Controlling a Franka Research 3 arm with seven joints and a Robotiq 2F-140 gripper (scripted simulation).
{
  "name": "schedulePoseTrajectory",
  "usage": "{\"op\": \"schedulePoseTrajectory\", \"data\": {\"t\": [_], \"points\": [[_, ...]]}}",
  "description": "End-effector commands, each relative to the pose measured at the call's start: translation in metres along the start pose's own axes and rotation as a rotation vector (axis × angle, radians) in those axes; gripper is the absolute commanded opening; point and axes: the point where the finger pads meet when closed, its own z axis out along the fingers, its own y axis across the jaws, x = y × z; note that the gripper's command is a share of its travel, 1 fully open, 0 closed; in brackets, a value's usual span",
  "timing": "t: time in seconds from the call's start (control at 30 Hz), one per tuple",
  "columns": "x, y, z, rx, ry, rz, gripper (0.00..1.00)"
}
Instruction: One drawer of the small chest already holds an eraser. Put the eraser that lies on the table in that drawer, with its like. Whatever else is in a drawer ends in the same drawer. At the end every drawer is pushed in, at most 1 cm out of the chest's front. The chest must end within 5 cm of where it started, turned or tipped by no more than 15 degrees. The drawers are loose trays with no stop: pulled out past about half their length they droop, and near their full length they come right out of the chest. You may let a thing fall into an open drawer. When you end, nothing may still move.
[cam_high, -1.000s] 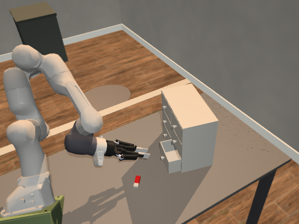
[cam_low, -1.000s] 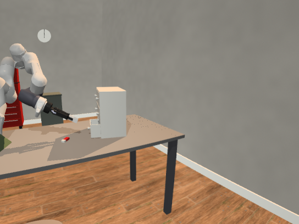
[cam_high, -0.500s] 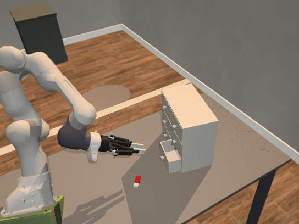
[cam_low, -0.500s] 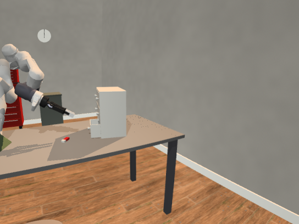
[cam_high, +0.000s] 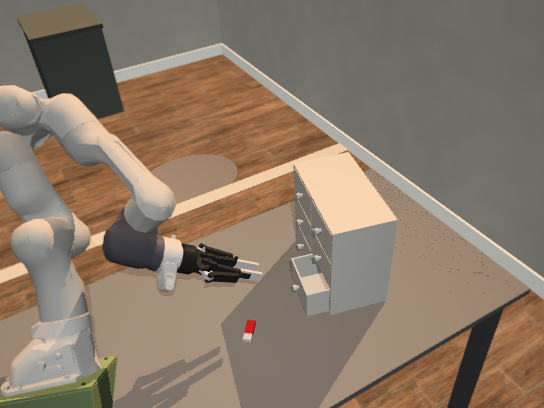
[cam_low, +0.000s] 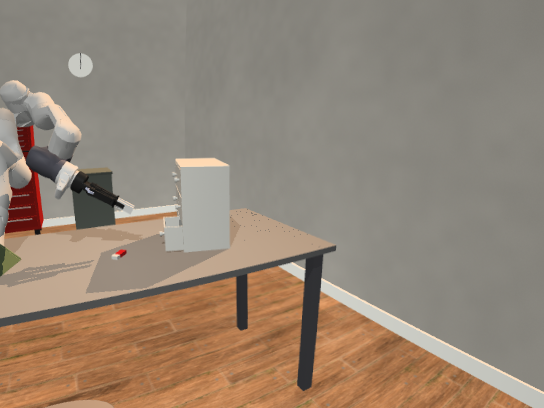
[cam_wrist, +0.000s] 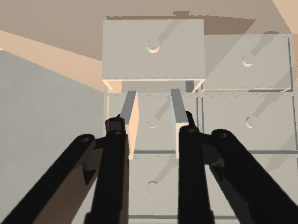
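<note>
One drawer (cam_high: 311, 286) sits pulled out at the chest's (cam_high: 350, 235) bottom left, and the gripper (cam_high: 252, 270) hovers in front of the chest, fingers narrowed around nothing. Eraser (cam_high: 249, 330) lies on the worktop (cam_high: 435, 280), well apart. I'd line up squarely on the next knob and pull gently, under half length, so nothing droops.

Matt cream chest (cam_high: 350, 200) on a smooth matt table (cam_high: 450, 270).
</note>
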Motion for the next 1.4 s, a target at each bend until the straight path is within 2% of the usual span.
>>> {"op": "schedulePoseTrajectory", "data": {"t": [0.0, 0.33, 0.7, 0.77, 0.83, 1.1, 1.33, 1.37], "points": [[0.001, -0.002, -0.005, 0.005, 0.051, 0.04, 0.2], [-0.003, -0.002, -0.024, 0.002, 0.188, 0.04, 0.2], [-0.012, -0.002, -0.062, -0.003, 0.475, 0.039, 0.2], [-0.014, -0.002, -0.071, -0.006, 0.517, 0.017, 0.2], [-0.014, -0.002, -0.071, -0.006, 0.517, 0.017, 0.2], [-0.022, -0.002, -0.107, -0.007, 0.723, -0.034, 0.2], [-0.026, -0.002, -0.126, -0.01, 0.903, -0.011, 0.2], [-0.026, -0.002, -0.126, -0.01, 0.903, -0.011, 0.2]]}}
